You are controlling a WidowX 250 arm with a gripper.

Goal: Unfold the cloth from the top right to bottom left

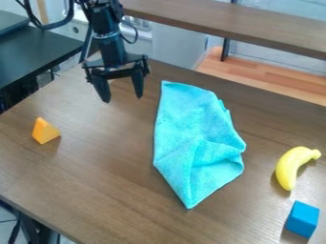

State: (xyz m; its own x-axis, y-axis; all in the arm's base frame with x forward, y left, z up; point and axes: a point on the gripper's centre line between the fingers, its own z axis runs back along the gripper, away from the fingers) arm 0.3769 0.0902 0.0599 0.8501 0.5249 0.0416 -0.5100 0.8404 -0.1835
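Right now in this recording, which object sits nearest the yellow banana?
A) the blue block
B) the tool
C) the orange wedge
A: the blue block sits just below the banana in the view, while the orange wedge lies across the table, beyond the cloth.

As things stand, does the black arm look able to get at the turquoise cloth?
Probably yes. The open tool hangs near the top corner of the turquoise cloth, with nothing visible between them; the banana and blue block lie off the cloth's opposite side.
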